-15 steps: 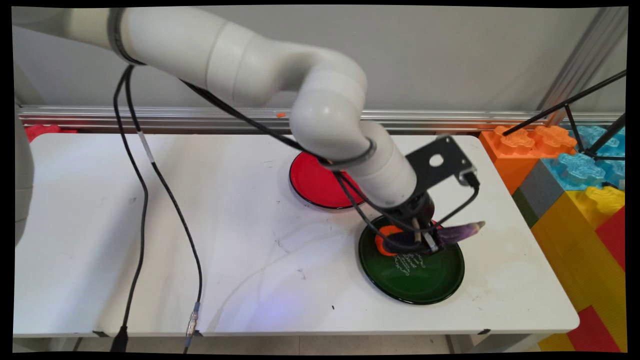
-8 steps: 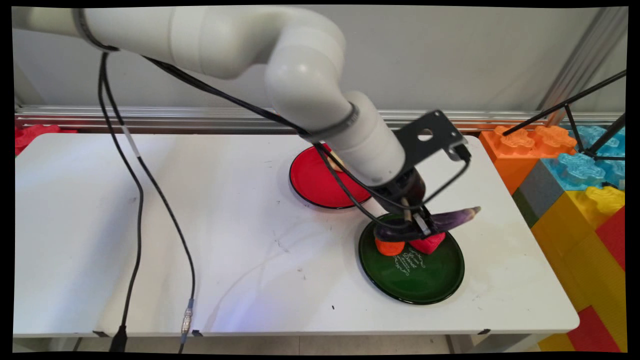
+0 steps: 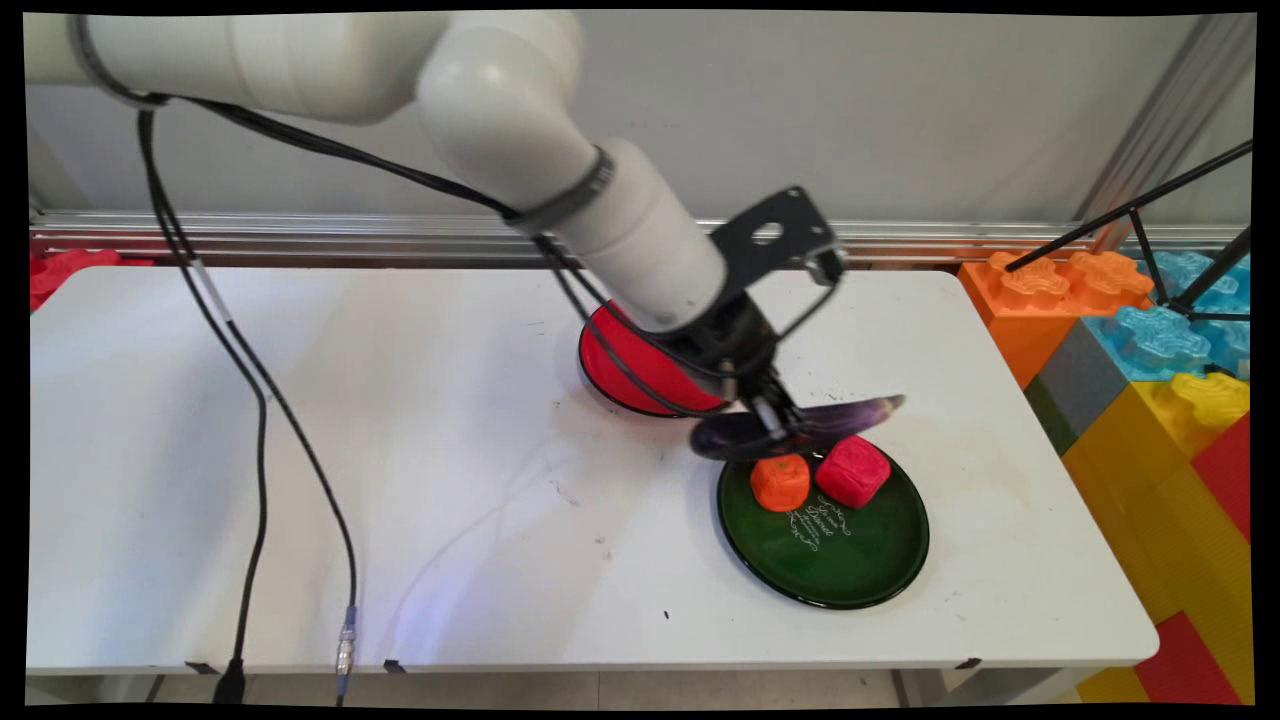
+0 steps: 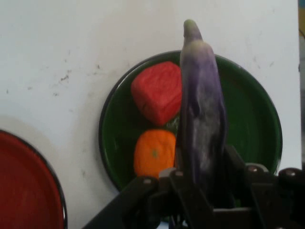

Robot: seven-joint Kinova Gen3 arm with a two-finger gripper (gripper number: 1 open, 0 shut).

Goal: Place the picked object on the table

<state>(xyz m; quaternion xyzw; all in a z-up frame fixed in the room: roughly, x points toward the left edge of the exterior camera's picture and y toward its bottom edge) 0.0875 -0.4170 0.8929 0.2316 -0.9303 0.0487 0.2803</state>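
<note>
Hand view: your fingers (image 4: 202, 183) pinch the eggplant (image 4: 202, 119), lifted clear w/ green plate (image 4: 267, 114) just below; red block (image 4: 157, 91) & orange block (image 4: 153, 151) remain on it.

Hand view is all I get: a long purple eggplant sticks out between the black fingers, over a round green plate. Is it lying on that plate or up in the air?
Observer: Up in the air. From the side, the long purple eggplant hangs crosswise in the black gripper, clear of the round green plate and above its far rim.
Operator: What's past the table's right end?
Observer: Big toy building blocks in orange, blue, yellow and red, stacked beside the white table.
</note>
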